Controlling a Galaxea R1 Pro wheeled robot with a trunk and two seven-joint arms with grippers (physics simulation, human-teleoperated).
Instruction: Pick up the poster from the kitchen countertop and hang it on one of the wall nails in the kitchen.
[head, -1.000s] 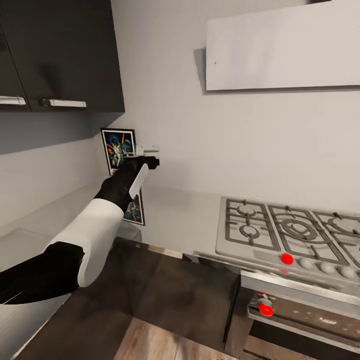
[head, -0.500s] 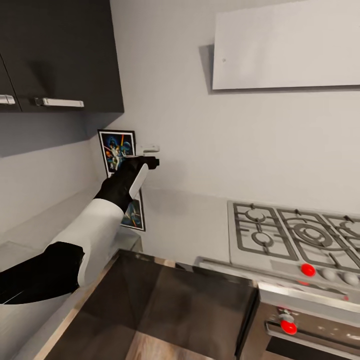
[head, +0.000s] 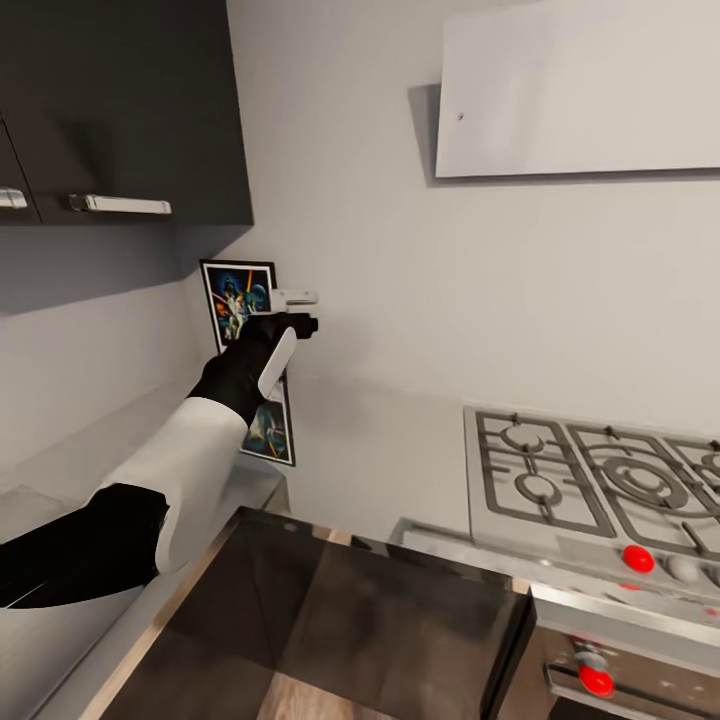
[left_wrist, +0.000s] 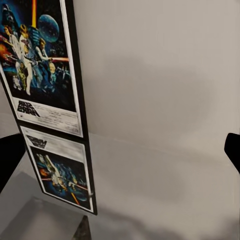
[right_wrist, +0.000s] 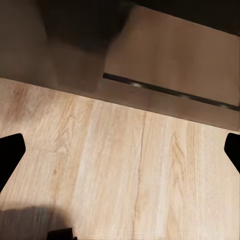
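Note:
The poster (head: 236, 298) stands upright in the corner of the pale-grey kitchen countertop (head: 385, 445), against the wall, with its mirror image in the glossy top below it. My left arm reaches to it. My left gripper (head: 297, 311) is open just right of the poster's right edge, at mid height. In the left wrist view the poster (left_wrist: 40, 65) sits beside one dark fingertip (left_wrist: 9, 161), and the left gripper (left_wrist: 121, 157) holds nothing. My right gripper (right_wrist: 121, 152) is open over wooden floor, empty.
Dark upper cabinets (head: 125, 100) with a steel handle (head: 120, 205) hang above the corner. A white hood panel (head: 580, 90) carries a small dark dot (head: 460, 117). A steel gas hob (head: 590, 480) and an oven front with red knobs (head: 637, 558) lie to the right.
The whole head view has shifted, so the hob and hood sit further right: the camera moved. My left gripper stays open beside the poster's edge.

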